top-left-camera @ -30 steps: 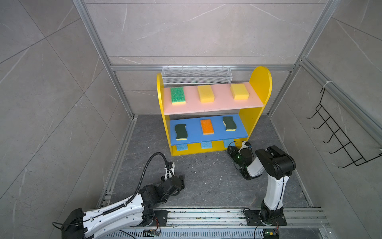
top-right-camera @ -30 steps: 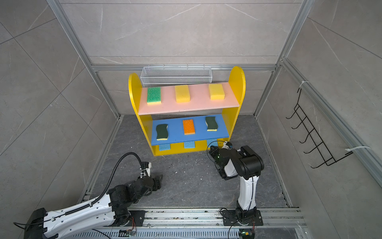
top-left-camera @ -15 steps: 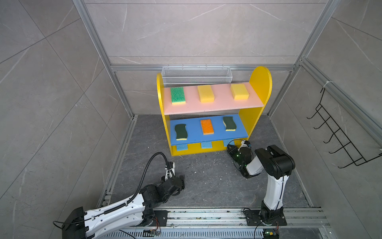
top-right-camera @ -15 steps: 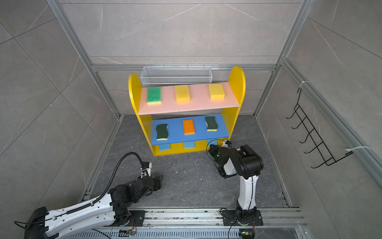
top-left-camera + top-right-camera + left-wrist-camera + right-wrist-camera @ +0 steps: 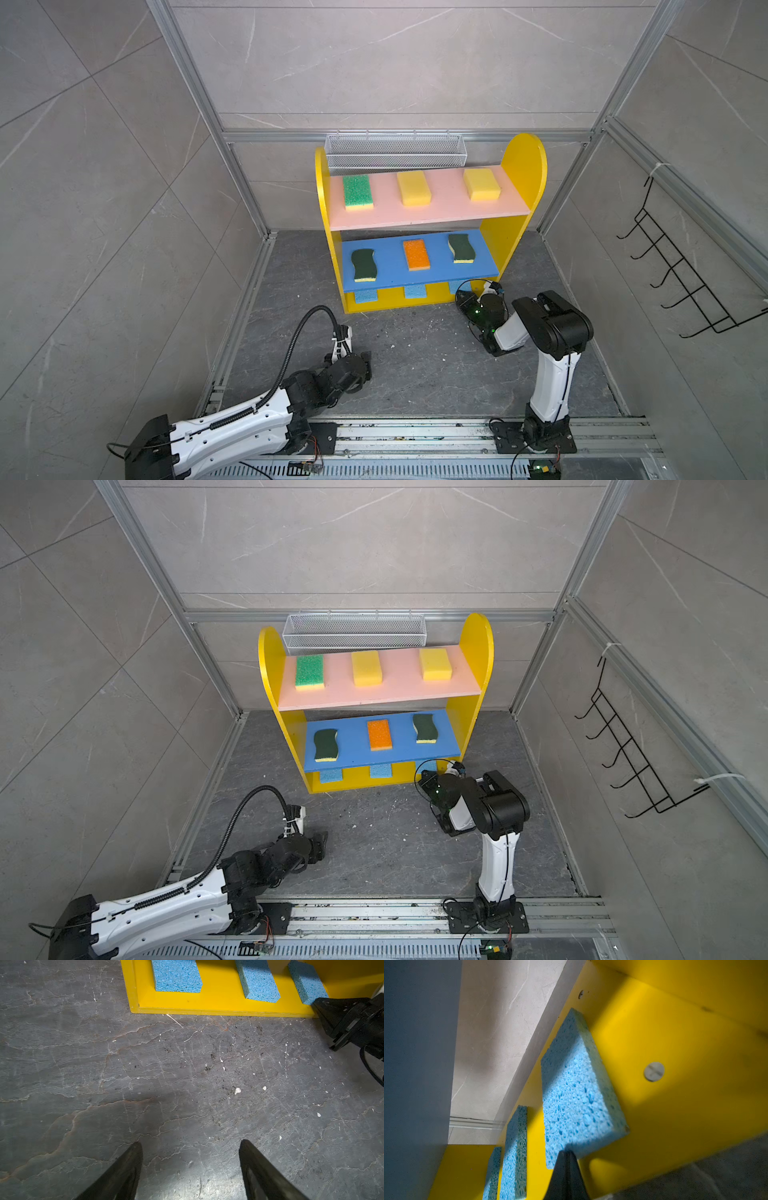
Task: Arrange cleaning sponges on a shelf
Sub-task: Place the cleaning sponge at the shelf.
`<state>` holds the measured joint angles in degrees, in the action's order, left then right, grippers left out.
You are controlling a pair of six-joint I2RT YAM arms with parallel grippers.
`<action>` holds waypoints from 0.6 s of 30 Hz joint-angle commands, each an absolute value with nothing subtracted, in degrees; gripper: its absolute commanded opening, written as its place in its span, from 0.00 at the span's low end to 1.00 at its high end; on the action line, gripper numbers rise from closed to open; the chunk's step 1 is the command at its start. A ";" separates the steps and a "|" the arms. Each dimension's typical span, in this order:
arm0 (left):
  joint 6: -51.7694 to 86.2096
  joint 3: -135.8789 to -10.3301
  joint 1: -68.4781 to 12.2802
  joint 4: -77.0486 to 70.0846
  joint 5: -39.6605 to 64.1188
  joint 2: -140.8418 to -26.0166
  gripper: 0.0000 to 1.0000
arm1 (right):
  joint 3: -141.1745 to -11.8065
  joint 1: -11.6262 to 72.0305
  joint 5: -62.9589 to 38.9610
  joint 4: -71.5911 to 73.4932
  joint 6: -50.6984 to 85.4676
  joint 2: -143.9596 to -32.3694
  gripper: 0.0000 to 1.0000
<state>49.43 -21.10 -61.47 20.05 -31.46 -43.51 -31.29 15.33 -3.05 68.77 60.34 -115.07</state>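
On the shelf (image 5: 524, 166) at frame centre, sponges (image 5: 416, 254) are laid three per board, long axes run up the frame. The right gripper (image 5: 566, 1154) is closed at the lower-right blue sponge (image 5: 577, 1088); the left gripper (image 5: 190, 1145) is held apart.

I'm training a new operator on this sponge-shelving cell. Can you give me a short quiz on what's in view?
1. True or false: the orange sponge lies on the blue board.
2. How many sponges lie on the pink board? A two, B three, C four.
3. Fill in: the right claw, beside a light-blue sponge, is ____.
Key: 1 true; 2 B; 3 shut.
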 commanded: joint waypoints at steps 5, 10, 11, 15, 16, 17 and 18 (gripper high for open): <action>48.86 -23.17 -61.35 18.85 -33.24 -43.26 0.76 | -33.50 14.86 -1.76 64.57 58.66 -113.21 0.00; 48.52 -23.47 -61.39 18.72 -33.57 -43.60 0.75 | -31.81 14.86 -1.45 65.58 58.74 -112.22 0.00; 48.43 -23.56 -61.37 18.72 -33.57 -43.85 0.76 | -31.30 14.85 -1.33 65.74 58.64 -111.75 0.00; 48.15 -24.07 -61.40 18.81 -33.57 -44.78 0.76 | -29.80 14.88 -1.07 64.49 58.69 -109.60 0.00; 48.16 -24.20 -61.35 18.89 -33.57 -45.03 0.75 | -29.43 14.86 -1.05 64.09 58.69 -109.05 0.00; 48.16 -24.39 -61.35 18.94 -33.57 -45.17 0.75 | -28.97 14.87 -1.06 64.27 58.63 -108.53 0.00; 48.16 -24.38 -61.35 19.00 -33.57 -45.25 0.75 | -28.52 14.90 -1.13 64.50 58.62 -108.10 0.00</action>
<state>49.41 -22.17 -61.47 20.10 -31.53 -44.97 -29.87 15.11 -2.20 65.47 59.77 -110.30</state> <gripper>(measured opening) 0.755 0.047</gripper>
